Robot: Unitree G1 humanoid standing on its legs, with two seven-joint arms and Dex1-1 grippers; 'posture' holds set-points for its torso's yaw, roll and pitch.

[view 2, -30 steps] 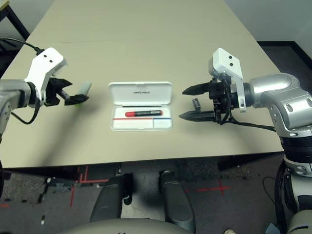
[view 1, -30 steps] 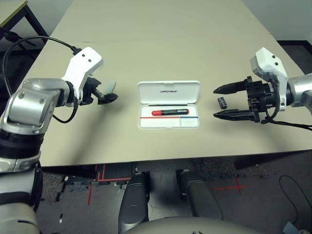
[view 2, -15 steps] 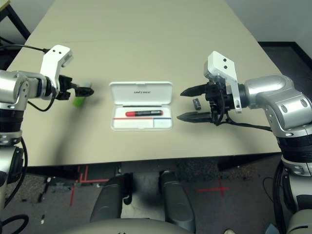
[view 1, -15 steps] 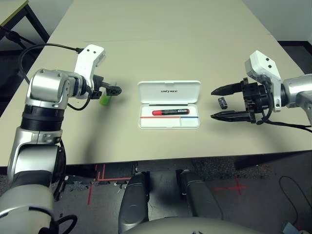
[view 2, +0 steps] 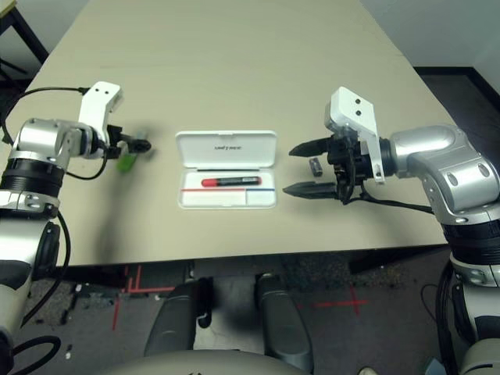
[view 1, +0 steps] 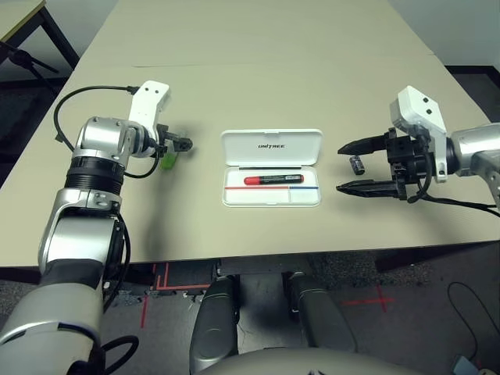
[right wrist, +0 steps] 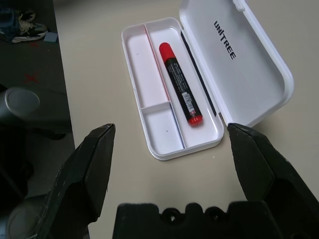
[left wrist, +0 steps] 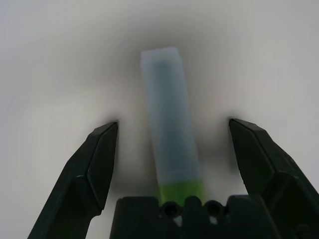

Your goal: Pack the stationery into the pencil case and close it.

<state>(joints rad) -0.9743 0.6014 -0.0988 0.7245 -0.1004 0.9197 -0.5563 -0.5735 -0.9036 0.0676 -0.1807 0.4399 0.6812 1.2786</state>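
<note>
White pencil case (view 1: 271,168) lying open mid-table, lid flat behind the tray, red marker (view 1: 273,180) inside along the red-and-blue line. Compared with a second ago, left gripper (view 1: 176,144) now swung in closer to the case's left side, fingers spread wide around the pale-green stick (left wrist: 172,134) resting on the table (view 1: 258,70), no longer lifted. Right gripper (view 1: 353,166) nudged slightly nearer the case's right side, also wide open, with the tiny black-and-silver piece (view 1: 356,164) lying on the table below its fingers and nothing blocking the tray.
</note>
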